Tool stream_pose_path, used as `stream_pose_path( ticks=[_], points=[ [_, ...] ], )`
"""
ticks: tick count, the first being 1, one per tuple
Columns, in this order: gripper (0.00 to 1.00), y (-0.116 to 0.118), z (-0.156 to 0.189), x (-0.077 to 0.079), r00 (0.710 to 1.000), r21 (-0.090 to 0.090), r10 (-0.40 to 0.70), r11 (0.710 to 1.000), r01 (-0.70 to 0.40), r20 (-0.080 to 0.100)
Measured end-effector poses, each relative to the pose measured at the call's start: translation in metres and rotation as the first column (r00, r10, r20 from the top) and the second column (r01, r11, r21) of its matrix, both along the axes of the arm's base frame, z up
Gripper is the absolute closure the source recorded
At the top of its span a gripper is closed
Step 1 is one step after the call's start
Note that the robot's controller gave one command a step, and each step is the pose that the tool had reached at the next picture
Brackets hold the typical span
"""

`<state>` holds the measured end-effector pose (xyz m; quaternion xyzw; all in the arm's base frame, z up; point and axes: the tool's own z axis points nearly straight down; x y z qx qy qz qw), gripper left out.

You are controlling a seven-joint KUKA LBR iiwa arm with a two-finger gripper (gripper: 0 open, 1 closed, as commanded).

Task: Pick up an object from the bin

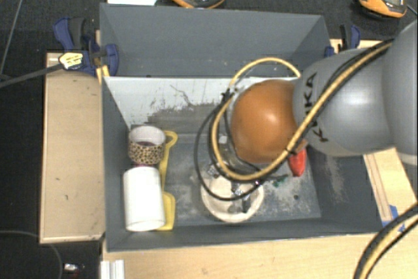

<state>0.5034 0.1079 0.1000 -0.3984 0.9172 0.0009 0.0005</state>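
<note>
One white, shallow round dish (219, 209) lies near six o'clock on the floor of the bin (209, 42), right beneath the tool (236, 193), whose state, released or clenched, I cannot tell; it looks light, rigid, smooth and likely slippery, best pinched across its rim.

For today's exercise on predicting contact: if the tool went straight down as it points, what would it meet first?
Probably the white round dish near the grey metal bin's front wall, directly beneath the tool; how close they are is unclear.
</note>
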Motion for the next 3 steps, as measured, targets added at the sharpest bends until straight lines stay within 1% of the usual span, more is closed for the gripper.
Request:
stream_pose_path(
  ticks=[1,2,3],
  points=[
    [0.00,-0.012,-0.030,0.031,0.986,-0.003,0.163,0.987,-0.163,0.020],
    [1.00,-0.009,-0.028,-0.023,0.923,-0.001,0.384,0.923,-0.384,0.017],
    [1.00,-0.009,-0.027,-0.023,0.923,-0.001,0.384,0.923,-0.384,0.017]
  ],
)
